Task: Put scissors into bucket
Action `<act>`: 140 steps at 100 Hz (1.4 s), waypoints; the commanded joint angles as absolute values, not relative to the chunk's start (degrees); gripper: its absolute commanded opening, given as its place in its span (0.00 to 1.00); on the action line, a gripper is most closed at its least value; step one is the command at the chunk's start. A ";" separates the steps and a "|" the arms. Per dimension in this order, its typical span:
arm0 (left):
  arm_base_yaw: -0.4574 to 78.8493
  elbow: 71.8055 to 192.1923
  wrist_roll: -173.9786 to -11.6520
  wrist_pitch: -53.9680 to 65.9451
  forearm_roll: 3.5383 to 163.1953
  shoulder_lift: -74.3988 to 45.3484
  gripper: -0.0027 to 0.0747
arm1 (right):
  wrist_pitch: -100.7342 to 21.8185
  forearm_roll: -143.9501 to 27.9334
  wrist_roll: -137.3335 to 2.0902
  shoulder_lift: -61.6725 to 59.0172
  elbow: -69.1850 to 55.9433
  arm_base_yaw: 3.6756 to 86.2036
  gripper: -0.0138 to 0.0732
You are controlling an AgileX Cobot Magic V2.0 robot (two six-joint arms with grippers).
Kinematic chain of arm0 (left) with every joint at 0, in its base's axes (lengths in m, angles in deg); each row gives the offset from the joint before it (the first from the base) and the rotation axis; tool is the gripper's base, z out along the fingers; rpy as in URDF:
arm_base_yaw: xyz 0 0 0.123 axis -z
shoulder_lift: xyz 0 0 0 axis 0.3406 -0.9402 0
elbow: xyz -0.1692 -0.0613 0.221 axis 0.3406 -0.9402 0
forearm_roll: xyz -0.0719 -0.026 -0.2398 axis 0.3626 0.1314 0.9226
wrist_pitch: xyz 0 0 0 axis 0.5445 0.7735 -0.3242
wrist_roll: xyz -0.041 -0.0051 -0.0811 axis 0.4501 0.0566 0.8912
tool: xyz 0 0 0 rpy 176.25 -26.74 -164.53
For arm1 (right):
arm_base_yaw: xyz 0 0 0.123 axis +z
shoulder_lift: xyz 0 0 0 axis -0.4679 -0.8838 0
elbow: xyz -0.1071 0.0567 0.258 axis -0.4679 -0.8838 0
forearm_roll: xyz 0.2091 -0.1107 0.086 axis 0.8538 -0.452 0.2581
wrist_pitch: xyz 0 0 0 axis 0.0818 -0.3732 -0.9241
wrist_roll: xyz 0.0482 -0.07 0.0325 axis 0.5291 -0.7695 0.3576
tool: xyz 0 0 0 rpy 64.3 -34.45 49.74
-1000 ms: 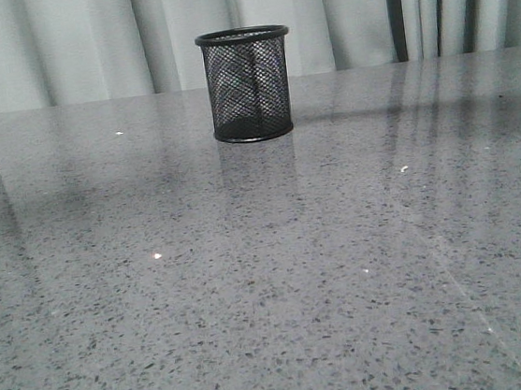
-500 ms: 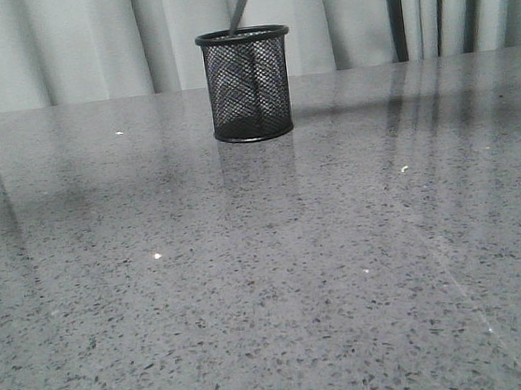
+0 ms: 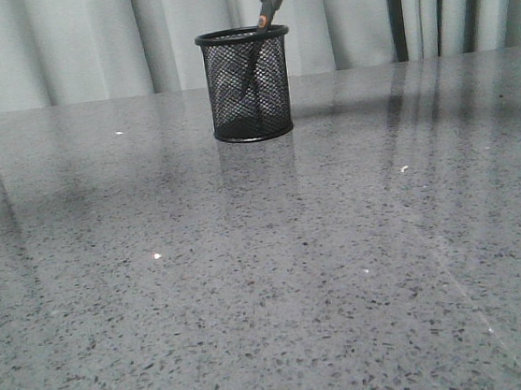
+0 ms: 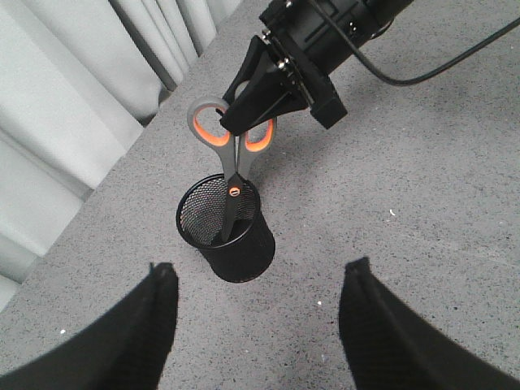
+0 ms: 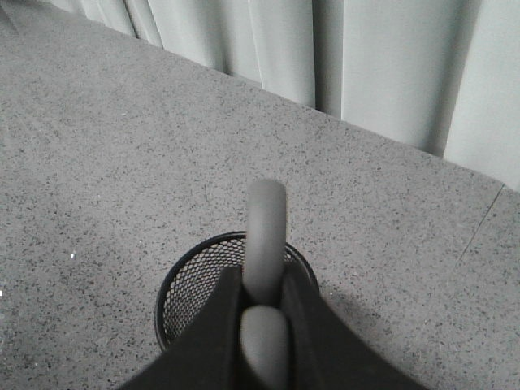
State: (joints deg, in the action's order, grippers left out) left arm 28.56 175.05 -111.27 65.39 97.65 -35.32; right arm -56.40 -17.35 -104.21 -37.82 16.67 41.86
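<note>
Already tip-down inside the mesh bucket (image 4: 229, 237), the scissors (image 4: 233, 166) clenched at their handles by the right claw (image 4: 258, 104) could lean on the rim once let go and tip the light cup over on the counter (image 3: 251, 281), while the left claw (image 4: 256, 313) hangs released nearby.

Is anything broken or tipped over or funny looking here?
Nothing stands out. The bucket stands upright on the table, with no dents or spills in view. The scissors hang blades-down, partly inside it and leaning a little, held by the right pincer. The left pincer is open and holds nothing.
</note>
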 commanded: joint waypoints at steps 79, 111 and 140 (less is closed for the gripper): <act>28.44 176.81 -109.07 65.89 100.88 -32.86 0.41 | -57.89 -15.52 -103.86 -23.75 21.28 41.71 0.34; 28.44 176.71 -103.57 65.66 93.08 -28.47 0.01 | -60.34 -22.32 -95.08 -16.03 18.75 41.71 0.11; 28.44 162.77 -99.99 46.19 88.31 -14.68 0.01 | -36.19 -21.33 -94.87 3.76 -8.86 41.71 0.11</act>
State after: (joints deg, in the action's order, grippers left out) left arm 28.56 166.81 -100.98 57.87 86.69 -20.27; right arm -46.96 -22.92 -94.94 -3.57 -2.96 41.86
